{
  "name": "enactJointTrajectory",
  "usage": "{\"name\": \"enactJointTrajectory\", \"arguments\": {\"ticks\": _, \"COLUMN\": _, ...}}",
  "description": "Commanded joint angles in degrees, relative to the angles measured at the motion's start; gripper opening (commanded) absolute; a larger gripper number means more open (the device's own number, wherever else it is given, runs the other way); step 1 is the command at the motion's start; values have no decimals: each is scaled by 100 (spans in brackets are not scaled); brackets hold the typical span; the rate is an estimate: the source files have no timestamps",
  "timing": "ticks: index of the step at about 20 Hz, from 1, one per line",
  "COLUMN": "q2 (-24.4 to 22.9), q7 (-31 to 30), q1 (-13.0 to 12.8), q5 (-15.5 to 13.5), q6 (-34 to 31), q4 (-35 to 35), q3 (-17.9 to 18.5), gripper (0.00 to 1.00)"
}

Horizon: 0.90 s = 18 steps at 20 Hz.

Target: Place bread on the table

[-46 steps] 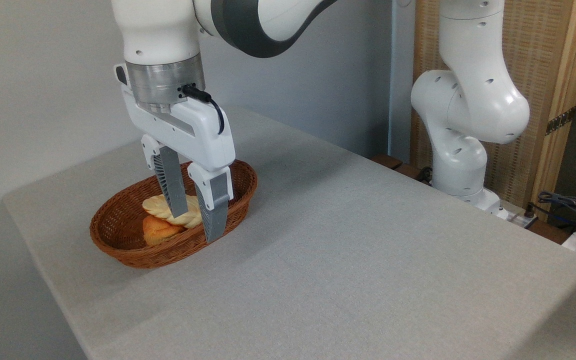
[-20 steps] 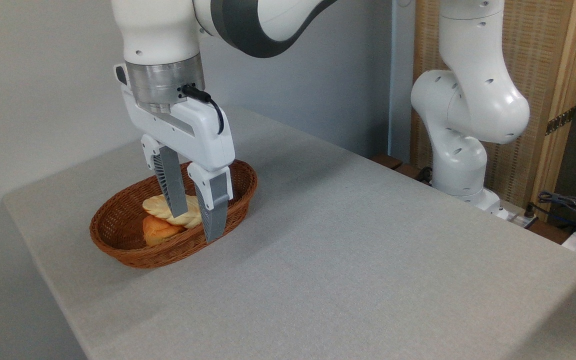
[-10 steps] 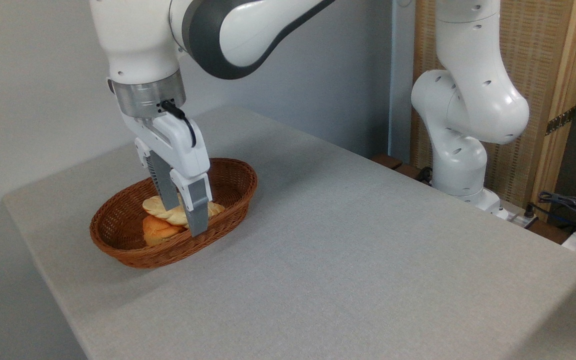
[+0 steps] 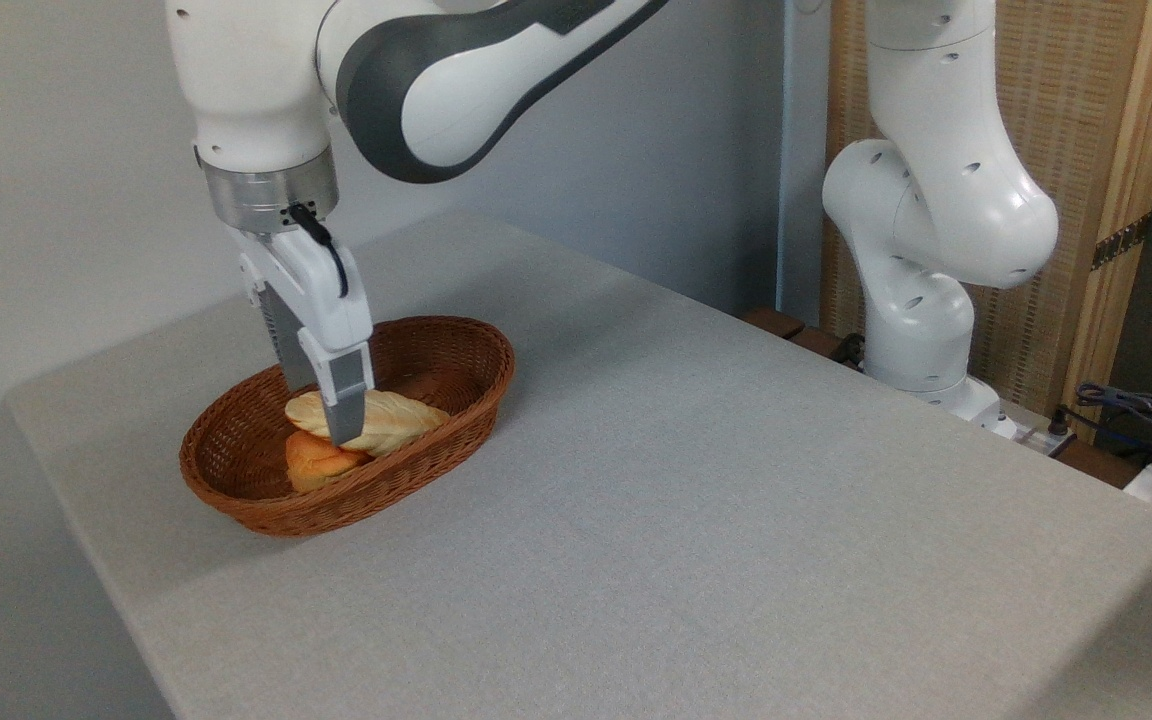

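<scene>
Brown basket (image 4: 236, 480) at left, far part of grey surface (image 4: 696, 520). Orange roll (image 4: 314, 462) inside, near side. Hand (image 4: 340, 432) reaches down into basket, fingers either side of bread (image 4: 396, 420); pinching or not, cannot tell. Bread lies in basket, behind roll.

Gripper (image 4: 336, 425) has turned and moved left over the bread (image 4: 376, 420)

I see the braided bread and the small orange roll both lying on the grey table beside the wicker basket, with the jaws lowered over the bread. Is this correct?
Not quite. The camera view shows the braided bread and the orange roll lying inside the wicker basket, not beside it on the grey table. The jaws are indeed lowered over the bread.
</scene>
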Motion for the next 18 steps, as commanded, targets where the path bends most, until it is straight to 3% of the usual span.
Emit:
{"name": "enactJointTrajectory", "arguments": {"ticks": 1, "q2": 132, "q7": 2, "q1": 16, "q5": -138, "q6": 186, "q4": 13, "q3": -50, "gripper": 100}}
{"name": "enactJointTrajectory", "arguments": {"ticks": 18, "q2": 273, "q7": 2, "q1": 8, "q5": -156, "q6": 186, "q4": 5, "q3": -243, "gripper": 100}}
